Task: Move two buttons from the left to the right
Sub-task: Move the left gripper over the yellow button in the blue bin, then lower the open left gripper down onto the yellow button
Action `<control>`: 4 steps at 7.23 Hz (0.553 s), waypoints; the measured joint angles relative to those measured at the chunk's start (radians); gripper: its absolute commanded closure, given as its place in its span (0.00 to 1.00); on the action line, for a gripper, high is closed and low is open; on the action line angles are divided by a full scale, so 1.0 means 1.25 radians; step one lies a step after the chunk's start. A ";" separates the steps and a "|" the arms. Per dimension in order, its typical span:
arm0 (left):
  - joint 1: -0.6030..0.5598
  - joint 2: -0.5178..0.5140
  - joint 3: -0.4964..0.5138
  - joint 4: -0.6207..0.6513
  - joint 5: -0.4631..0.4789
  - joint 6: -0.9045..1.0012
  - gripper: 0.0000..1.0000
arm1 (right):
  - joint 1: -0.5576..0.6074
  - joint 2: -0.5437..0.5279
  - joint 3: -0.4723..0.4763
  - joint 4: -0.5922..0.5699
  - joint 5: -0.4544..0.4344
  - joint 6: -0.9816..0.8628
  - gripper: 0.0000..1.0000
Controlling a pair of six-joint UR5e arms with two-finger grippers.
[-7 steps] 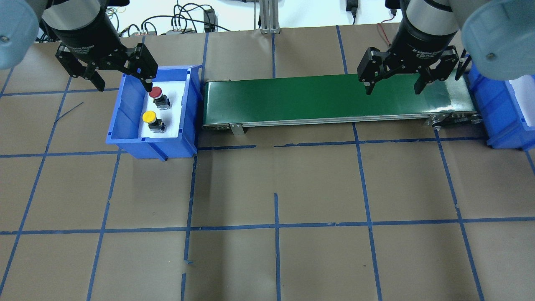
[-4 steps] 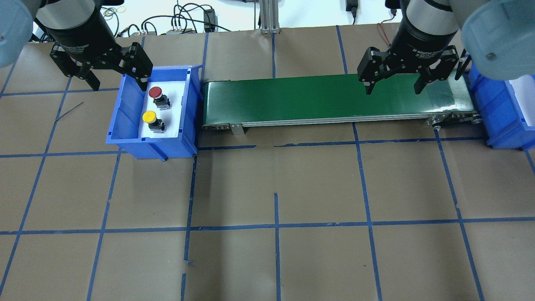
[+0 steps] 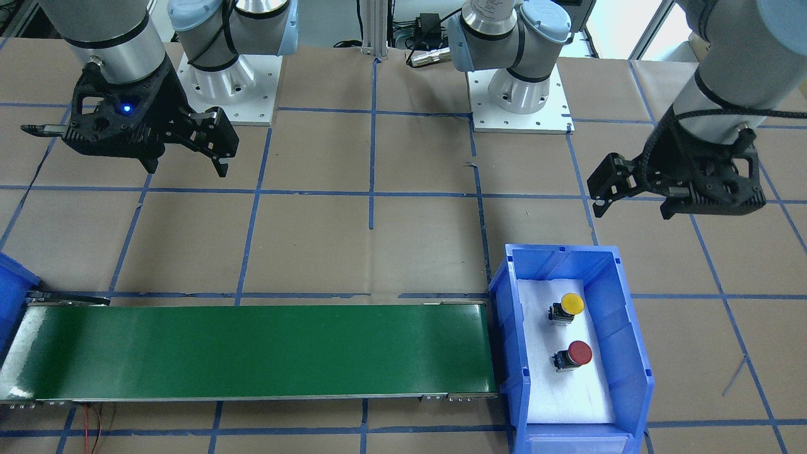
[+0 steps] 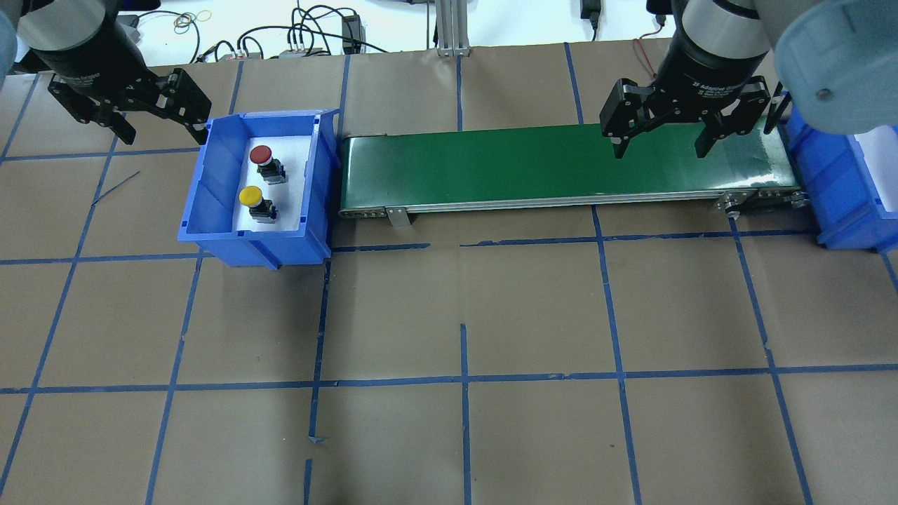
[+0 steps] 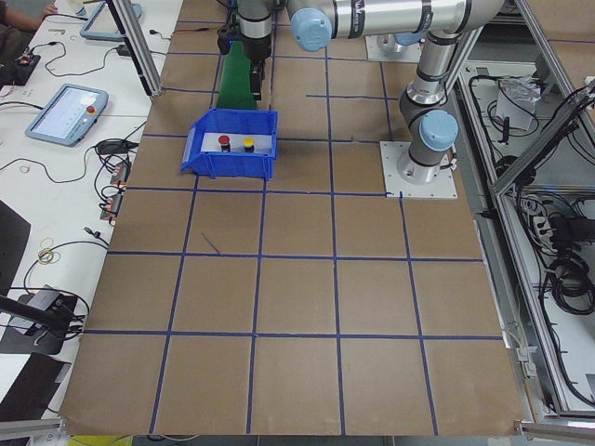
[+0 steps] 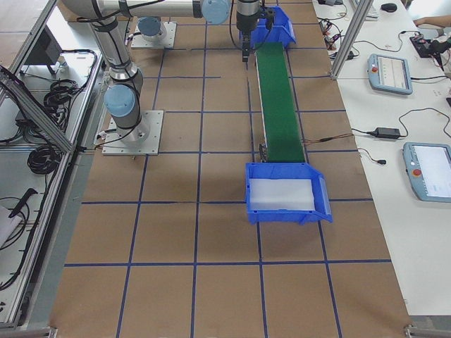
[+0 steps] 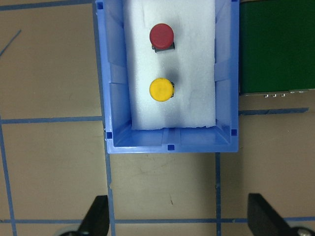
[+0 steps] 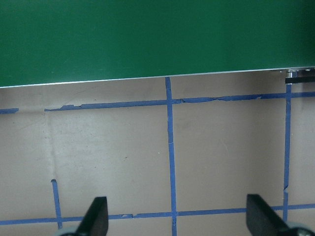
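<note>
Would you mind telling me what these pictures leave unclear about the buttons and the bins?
- Button bodies: left wrist view, mostly hidden under the red cap and yellow cap.
- Right bin: overhead view, cut by the frame edge and covered by the right arm.
- Any cap markings: exterior left view, too small.

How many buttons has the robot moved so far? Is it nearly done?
None yet. The yellow-capped push-button and the red-capped push-button both sit in the blue plastic bin on the left, beside the green conveyor belt. Nothing is in hand: the left gripper and right gripper are open and empty. Both buttons must yet travel to the blue bin at the belt's right end.
</note>
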 measured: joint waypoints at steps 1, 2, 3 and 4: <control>0.004 -0.043 -0.001 0.049 -0.004 -0.003 0.02 | 0.000 0.000 0.000 0.000 0.000 -0.001 0.00; 0.005 -0.085 -0.002 0.086 -0.012 -0.012 0.02 | 0.000 0.000 0.000 0.000 0.000 -0.002 0.00; 0.005 -0.122 -0.003 0.108 -0.027 -0.028 0.04 | 0.000 0.000 0.000 0.001 -0.001 -0.003 0.00; 0.005 -0.147 -0.012 0.119 -0.039 -0.044 0.04 | 0.000 0.000 0.000 0.001 -0.001 -0.003 0.00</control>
